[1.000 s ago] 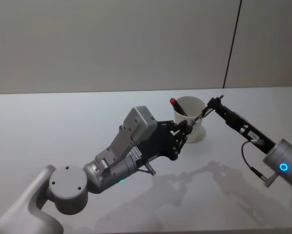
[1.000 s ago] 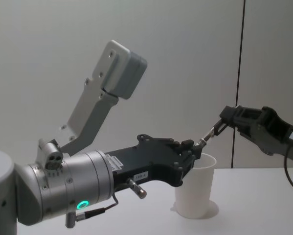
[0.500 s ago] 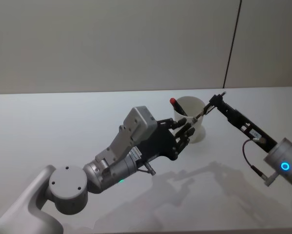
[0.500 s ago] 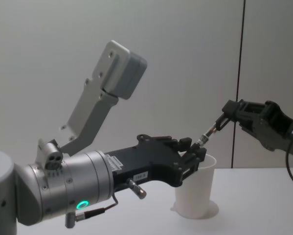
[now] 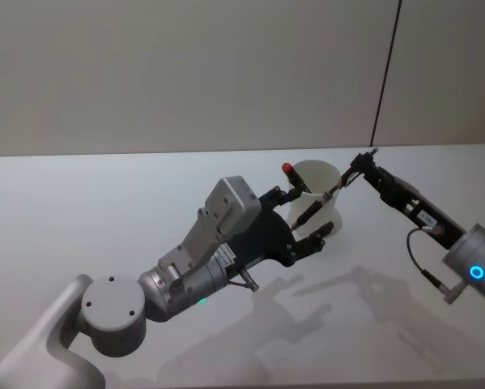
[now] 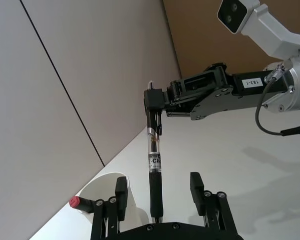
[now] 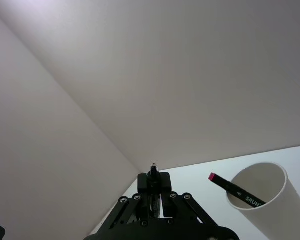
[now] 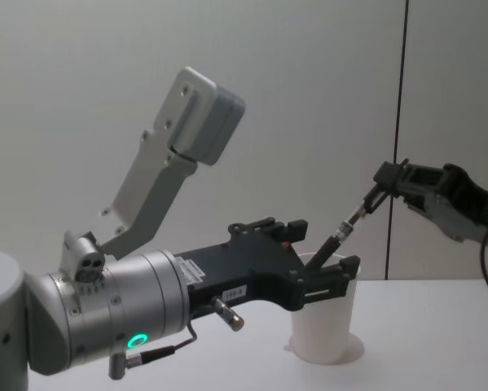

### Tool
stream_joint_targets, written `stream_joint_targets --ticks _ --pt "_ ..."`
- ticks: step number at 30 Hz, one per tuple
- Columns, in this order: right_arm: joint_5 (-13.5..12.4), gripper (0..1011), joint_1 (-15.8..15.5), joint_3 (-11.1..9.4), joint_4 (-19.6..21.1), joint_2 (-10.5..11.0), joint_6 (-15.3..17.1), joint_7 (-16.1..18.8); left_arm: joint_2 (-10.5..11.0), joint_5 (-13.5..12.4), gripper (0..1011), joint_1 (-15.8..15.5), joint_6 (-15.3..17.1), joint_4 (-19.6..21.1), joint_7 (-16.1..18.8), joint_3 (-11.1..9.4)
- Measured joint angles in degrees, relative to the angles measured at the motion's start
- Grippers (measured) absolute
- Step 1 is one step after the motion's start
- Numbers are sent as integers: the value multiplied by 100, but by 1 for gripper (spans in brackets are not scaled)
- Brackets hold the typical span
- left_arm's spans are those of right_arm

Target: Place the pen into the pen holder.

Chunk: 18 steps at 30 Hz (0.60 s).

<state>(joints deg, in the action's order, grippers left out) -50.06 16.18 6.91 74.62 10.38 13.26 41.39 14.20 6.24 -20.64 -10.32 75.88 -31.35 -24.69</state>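
- 1 pen (image 5: 323,197), clear near the top with a black grip lower down, hangs slanted in the air beside the white paper cup (image 5: 321,212), its upper end toward the robot's right and its lower end toward the left arm
- The right gripper (image 5: 361,164) is clamped on the pen's upper end, by the clip; in the left wrist view the right gripper (image 6: 155,102) holds the pen (image 6: 153,165) just below its tip
- The left gripper (image 5: 307,215) has its 2 fingers spread wide, 1 on each side of the pen's black grip, with a gap between each finger and the pen
- In the chest view the left gripper (image 8: 321,257) sits in front of the cup (image 8: 327,326), and the pen (image 8: 341,234) slopes up from it to the right gripper (image 8: 384,181)
- The cup stands upright on the white table (image 5: 104,203), near the far wall and between the 2 arms
- 1 black marker with a red cap (image 5: 295,177) already leans inside the cup, its cap sticking out over the rim on the robot's left side; the right wrist view shows the marker (image 7: 235,190) resting against the inside of the cup (image 7: 262,192)
- The right wrist view looks along the right gripper (image 7: 152,187), with the pen's end (image 7: 152,172) pinched at its front
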Motion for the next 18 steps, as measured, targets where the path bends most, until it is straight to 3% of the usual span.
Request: stream_joint_targets --ticks 3,9,18 --pt "163 137 51 -3 -29 32 -99 32 0 0 878 0 0 0 0 0" --pt "515 136 223 -35 -148 107 -296 94 0 1 1003 0 0 0 0 0" --pt "1047 137 657 -96 -507 206 -599 245 0 1 1003 0 0 0 0 0"
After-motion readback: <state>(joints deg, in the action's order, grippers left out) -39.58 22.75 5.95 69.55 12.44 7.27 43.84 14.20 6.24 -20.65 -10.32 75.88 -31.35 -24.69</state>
